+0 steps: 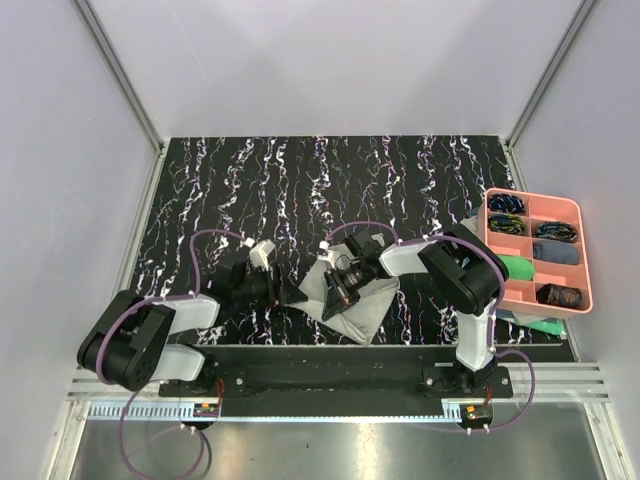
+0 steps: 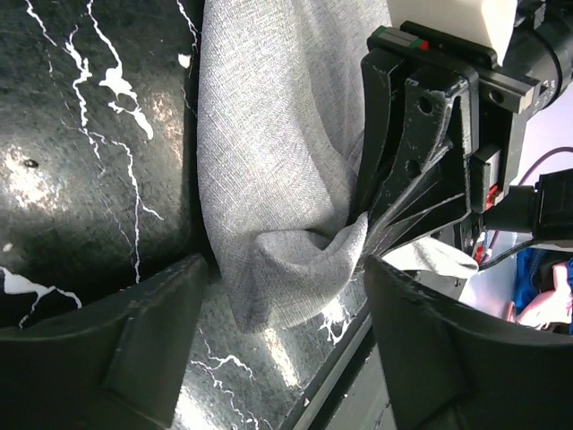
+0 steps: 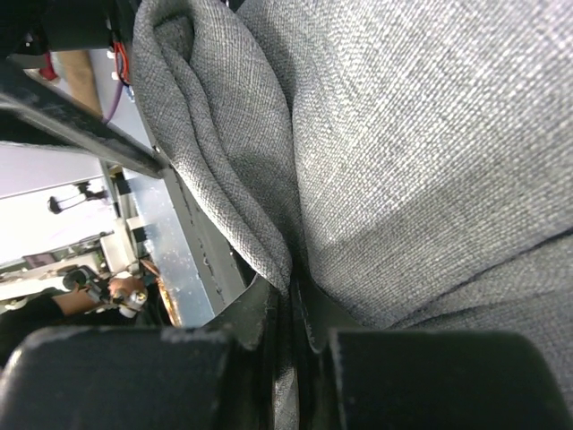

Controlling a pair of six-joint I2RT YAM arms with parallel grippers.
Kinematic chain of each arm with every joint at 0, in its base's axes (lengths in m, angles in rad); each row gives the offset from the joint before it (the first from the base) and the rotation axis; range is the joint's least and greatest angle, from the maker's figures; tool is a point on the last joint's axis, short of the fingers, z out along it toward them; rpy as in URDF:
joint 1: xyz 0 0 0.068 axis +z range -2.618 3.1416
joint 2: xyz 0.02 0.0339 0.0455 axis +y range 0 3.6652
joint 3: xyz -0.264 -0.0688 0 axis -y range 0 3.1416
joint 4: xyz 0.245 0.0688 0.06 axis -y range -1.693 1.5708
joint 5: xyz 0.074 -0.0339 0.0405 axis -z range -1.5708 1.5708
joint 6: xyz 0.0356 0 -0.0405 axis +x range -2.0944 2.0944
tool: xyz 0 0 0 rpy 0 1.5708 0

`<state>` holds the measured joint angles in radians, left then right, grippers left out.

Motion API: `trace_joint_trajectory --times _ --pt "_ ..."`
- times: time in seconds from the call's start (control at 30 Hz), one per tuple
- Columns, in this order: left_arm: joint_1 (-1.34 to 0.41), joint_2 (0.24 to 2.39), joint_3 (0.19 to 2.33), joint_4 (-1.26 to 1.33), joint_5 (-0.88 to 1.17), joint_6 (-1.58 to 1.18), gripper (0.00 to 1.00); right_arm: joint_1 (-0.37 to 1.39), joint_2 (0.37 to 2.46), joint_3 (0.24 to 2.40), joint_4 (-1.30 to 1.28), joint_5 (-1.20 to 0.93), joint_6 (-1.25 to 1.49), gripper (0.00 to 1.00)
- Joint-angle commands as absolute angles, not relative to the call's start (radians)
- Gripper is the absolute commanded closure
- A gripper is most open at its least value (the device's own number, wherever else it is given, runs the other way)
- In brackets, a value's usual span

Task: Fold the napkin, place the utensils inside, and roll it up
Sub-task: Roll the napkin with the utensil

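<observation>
Black white-veined table fills the top view, grey walls on three sides. Left arm lies low along the near edge and reaches right. Right arm rises from its base and bends left, so both wrists meet near centre.

The napkin is a light grey cloth, bunched and loosely folded, on the table at the near edge, just right of centre. It sits between the two arms and its near corner reaches the table's front edge. In the left wrist view it hangs in a long fold that ends in a twisted bunch over the marble.

Pink tray with compartments sits at the table's right edge, well apart from the napkin. It holds dark rolled items and a green cloth. A teal cloth pokes out at its near side.

Right gripper is clamped on the napkin's left edge. In its own view the fingers are pressed together with a cloth fold pinched between them, and the left wrist view shows the same pinch.

Left gripper is just left of that spot with its jaws spread wide. The bunched napkin end lies between the fingers, not gripped.
</observation>
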<state>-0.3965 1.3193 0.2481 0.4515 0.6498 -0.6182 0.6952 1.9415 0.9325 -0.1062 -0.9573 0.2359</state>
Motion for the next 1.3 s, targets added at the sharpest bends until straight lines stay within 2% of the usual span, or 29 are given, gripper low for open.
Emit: trace_joint_trajectory --times 0.0,0.17,0.27,0.4,0.43,0.5,0.53,0.6,0.63,0.77,0.87,1.03,1.17,1.27 --pt "-0.411 1.371 0.273 0.514 0.680 -0.597 0.32 0.686 1.976 0.960 -0.087 -0.983 0.239 0.92" --pt "-0.417 1.393 0.276 0.535 0.703 -0.594 0.40 0.672 1.997 0.965 -0.086 -0.997 0.245 0.92" --pt "-0.419 1.402 0.281 0.529 0.701 -0.586 0.51 0.667 2.003 0.968 -0.086 -1.000 0.247 0.92" --pt "-0.420 1.430 0.307 0.506 0.710 -0.584 0.71 0.664 1.988 0.969 -0.089 -0.994 0.252 0.90" --pt "-0.420 1.433 0.313 0.496 0.710 -0.583 0.80 0.663 1.982 0.969 -0.090 -0.988 0.255 0.88" --pt "-0.420 1.434 0.328 0.465 0.713 -0.581 0.88 0.661 1.961 0.974 -0.101 -0.979 0.264 0.84" --pt "-0.422 1.431 0.336 0.448 0.704 -0.583 0.96 0.663 1.948 0.976 -0.106 -0.971 0.268 0.79" --pt "-0.422 1.419 0.359 0.375 0.670 -0.583 1.00 0.663 1.907 0.985 -0.139 -0.944 0.265 0.72" --pt "-0.422 1.416 0.368 0.345 0.657 -0.581 1.00 0.663 1.892 0.991 -0.159 -0.930 0.261 0.66" --pt "-0.422 1.420 0.416 0.183 0.612 -0.592 1.00 0.664 1.760 1.025 -0.274 -0.835 0.227 0.52" --pt "-0.422 1.427 0.452 0.118 0.607 -0.598 1.00 0.684 1.665 1.048 -0.337 -0.697 0.204 0.49" --pt "-0.420 1.422 0.489 0.035 0.581 -0.589 1.00 0.915 1.548 1.057 -0.377 -0.238 0.146 0.44" --pt "-0.420 1.422 0.506 0.018 0.578 -0.586 1.00 1.043 1.537 1.031 -0.348 0.012 0.141 0.41" --pt "-0.420 1.427 0.512 0.009 0.580 -0.583 1.00 1.110 1.558 1.017 -0.331 0.106 0.129 0.40"
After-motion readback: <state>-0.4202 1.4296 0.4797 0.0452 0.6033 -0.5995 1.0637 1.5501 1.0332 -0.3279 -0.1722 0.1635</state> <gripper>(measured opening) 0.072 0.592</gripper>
